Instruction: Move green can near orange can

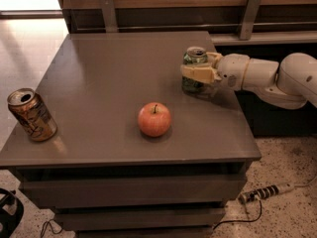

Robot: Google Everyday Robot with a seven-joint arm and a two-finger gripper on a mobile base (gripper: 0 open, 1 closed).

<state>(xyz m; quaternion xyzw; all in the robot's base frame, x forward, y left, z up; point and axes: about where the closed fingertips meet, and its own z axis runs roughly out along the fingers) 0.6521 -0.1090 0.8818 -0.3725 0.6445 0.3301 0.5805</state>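
pincer [194, 76] grips green can [195, 57] at worktop's [109, 83] right edge; best lift clear, skirting apple [154, 119], toward orange can [32, 115].

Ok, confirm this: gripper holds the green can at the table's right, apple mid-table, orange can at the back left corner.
The camera view shows the orange can at the front left corner, not back. Gripper holding green can at right, apple mid-table: correct.
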